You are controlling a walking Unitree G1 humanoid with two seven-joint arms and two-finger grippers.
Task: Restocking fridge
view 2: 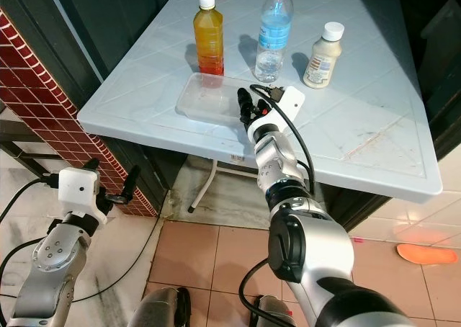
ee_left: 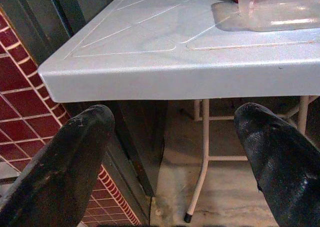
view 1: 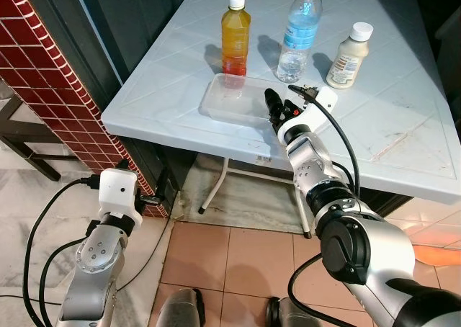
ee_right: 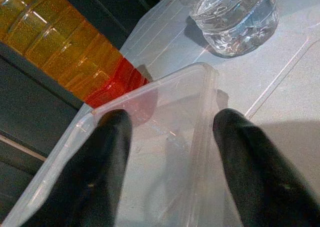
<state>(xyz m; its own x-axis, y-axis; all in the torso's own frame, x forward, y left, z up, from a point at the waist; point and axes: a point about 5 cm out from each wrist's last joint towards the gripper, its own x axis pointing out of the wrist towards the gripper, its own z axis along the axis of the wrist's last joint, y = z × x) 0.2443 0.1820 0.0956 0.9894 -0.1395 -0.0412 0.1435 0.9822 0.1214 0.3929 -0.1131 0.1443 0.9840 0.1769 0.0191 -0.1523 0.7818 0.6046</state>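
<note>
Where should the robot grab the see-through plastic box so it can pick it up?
Probably by the thin rim of its short wall, at the end nearest the right gripper. The clear plastic container is shallow, flat and open-topped on the white table, too wide to span, so one finger inside and one outside could pinch that wall. The right wrist view shows the open fingers straddling a corner already.

Both eye views look steeply down from the head onto the white table point(view 1: 403, 118) and tiled floor, sharing nearly the same scene. The left wrist view sits low, facing the table's edge from just above. The right wrist view is close over the clear container point(ee_right: 165, 137).
</note>
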